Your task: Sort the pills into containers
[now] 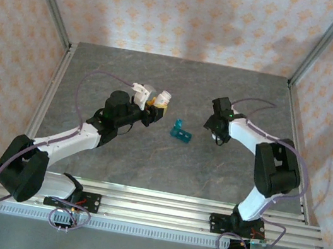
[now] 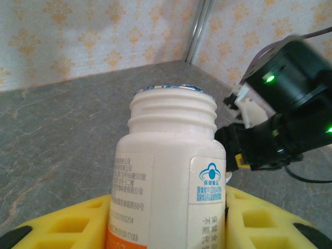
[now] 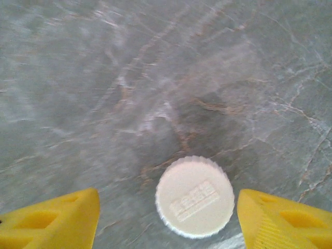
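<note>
1. left gripper (image 1: 155, 106) is clamped on the white bottle (image 2: 171, 171), its yellow fingers (image 2: 67, 225) squeezing both sides of the lower body
2. right gripper (image 3: 167, 212) has its jaws apart and is holding nothing. The white cap (image 3: 195, 204) lies flat on the table (image 3: 78, 78) between them, with a gap either side
3. the bottle is smooth plastic with a threaded neck, no lid on, and a printed label with an orange band low down. The cap is round with a ridged rim and raised lettering, and the table is grey marbled stuff with brownish veins
4. teal pill box (image 1: 181, 130) sits mid-table, about 4 o'clock from the bottle and 9 o'clock from the right gripper, touching neither
5. lots of bare table toward 12 o'clock, and metal rails (image 1: 50, 95) run along the side edges
</note>
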Controlling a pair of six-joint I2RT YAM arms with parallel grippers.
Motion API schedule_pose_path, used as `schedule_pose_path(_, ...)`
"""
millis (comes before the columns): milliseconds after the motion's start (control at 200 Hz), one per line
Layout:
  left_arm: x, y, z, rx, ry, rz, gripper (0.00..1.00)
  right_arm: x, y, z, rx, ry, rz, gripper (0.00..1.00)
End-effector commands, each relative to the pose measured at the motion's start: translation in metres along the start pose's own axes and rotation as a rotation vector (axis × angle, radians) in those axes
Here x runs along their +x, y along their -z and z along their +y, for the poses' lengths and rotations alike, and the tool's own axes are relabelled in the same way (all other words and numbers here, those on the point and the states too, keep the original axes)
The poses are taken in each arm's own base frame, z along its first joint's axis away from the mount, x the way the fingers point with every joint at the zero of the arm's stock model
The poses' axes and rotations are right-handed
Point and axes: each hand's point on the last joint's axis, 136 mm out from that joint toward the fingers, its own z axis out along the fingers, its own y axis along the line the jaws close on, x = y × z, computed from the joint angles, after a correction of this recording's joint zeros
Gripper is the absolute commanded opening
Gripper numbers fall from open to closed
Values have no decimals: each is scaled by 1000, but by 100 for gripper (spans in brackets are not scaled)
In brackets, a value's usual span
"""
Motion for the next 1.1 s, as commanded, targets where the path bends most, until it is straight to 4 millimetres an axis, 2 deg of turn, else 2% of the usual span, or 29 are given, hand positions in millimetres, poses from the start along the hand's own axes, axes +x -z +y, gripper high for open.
schedule_pose_path(0,15,-3,9,-40,20,43,0,-1,21,22,-127,17,31,69)
schedule_pose_path(200,34,-2,12,-60,67,103,0,11,22,52,-275,52,122,61)
schedule_pose_path(400,49,2,14,-81,91,142,0,22,12,73,-330,83,186,41)
schedule_pose_path(576,62,3,12,-76,94,189,0,29,-2,81,-330,101,209,28)
schedule_pose_path(871,76,2,15,-93,127,262,0,50,-20,91,-332,113,255,21)
schedule_pose_path(1096,85,2,8,-49,123,304,0,61,-16,91,-335,131,268,20)
